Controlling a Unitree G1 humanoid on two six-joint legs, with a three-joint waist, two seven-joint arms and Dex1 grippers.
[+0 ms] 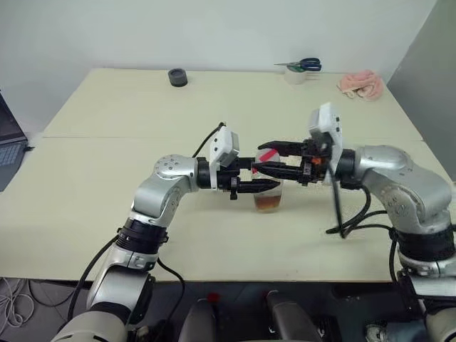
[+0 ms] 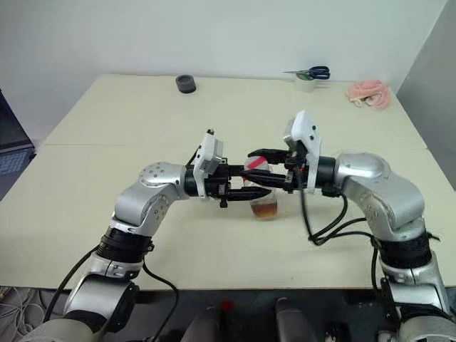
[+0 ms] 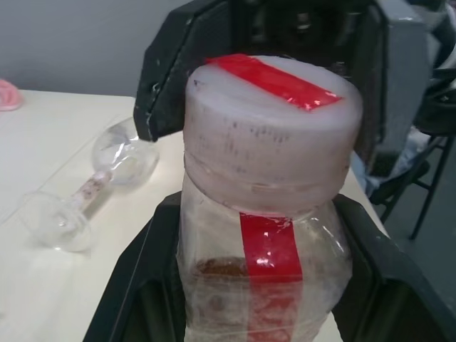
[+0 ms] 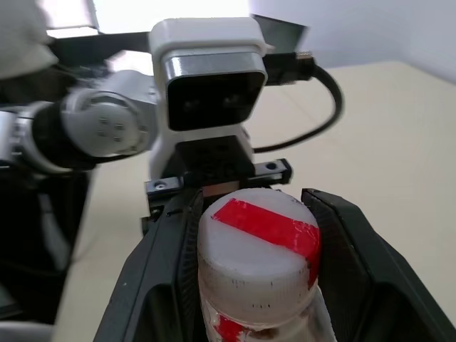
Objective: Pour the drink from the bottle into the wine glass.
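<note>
While the left tool (image 1: 260,187) clamps the bottle (image 1: 268,194), the right tool (image 1: 274,158), closed round the cap (image 4: 258,256), should twist squarely, bottle upright.

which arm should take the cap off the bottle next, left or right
Right. The right gripper already has its jaws around the cap, while the left gripper clamps the bottle body, steadying it upright above the table.

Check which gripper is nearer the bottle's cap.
Right. The right gripper closes around the cap; the left gripper grips the bottle body below it.
</note>
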